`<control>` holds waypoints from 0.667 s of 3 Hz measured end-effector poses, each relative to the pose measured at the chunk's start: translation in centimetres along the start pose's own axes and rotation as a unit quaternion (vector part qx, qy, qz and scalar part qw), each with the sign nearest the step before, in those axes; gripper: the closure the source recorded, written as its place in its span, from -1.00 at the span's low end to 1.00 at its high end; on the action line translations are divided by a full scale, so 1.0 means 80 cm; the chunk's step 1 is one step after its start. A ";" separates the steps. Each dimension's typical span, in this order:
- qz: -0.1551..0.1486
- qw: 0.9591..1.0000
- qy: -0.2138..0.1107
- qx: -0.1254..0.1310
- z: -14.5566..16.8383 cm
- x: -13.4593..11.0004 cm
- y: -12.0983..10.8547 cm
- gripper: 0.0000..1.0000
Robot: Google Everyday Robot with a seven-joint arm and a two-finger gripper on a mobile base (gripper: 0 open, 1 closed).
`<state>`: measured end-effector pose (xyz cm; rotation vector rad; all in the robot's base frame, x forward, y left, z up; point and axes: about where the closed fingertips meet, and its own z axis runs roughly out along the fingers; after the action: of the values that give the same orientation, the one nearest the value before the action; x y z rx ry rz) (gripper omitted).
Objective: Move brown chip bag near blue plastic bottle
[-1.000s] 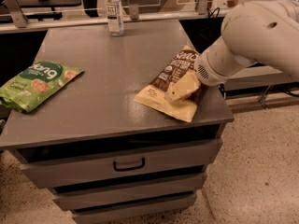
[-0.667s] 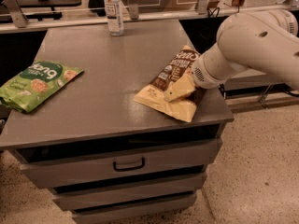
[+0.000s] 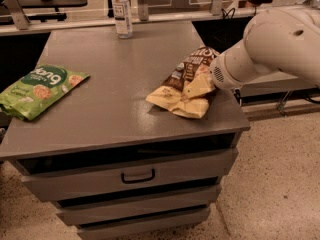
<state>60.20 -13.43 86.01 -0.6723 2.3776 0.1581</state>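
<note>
On the right front part of the cabinet top (image 3: 115, 84), the chip bag (image 3: 176, 93) lies bunched up, dark end toward the back, cream end toward the front edge. The gripper (image 3: 200, 84) sits on the chip bag's right side, at the end of the arm (image 3: 270, 44) reaching in from the right. You cannot tell from this view whether the gripper is spread or clamped on the chip bag, so treat the grasp as unconfirmed.

The bottle (image 3: 122, 11) stands upright at the far edge, left of centre and well apart from the chip bag. A green bag (image 3: 40, 89) lies at the left edge, off the straight line between the two.

The step in hand appears to be the grasp. The carry is not yet done.

The next move calls for the following:
1. Confirm a firm hold on the chip bag.
2. Raise it just off the surface.
3. Carry it back and to the left, toward the bottle.
4. Set it down just beside the bottle, not against it.

Caution: the bottle is narrow and probably light, and a nudge may topple it. The crinkly chip bag may sag or slip in transit.
</note>
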 end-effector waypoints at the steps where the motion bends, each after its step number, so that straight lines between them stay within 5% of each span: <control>1: -0.022 0.999 -0.038 0.021 -0.047 -0.023 -0.026 0.73; 2: -0.054 0.995 -0.066 0.042 -0.116 -0.034 -0.061 1.00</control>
<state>59.24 -19.05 95.23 -0.7247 2.2033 0.0530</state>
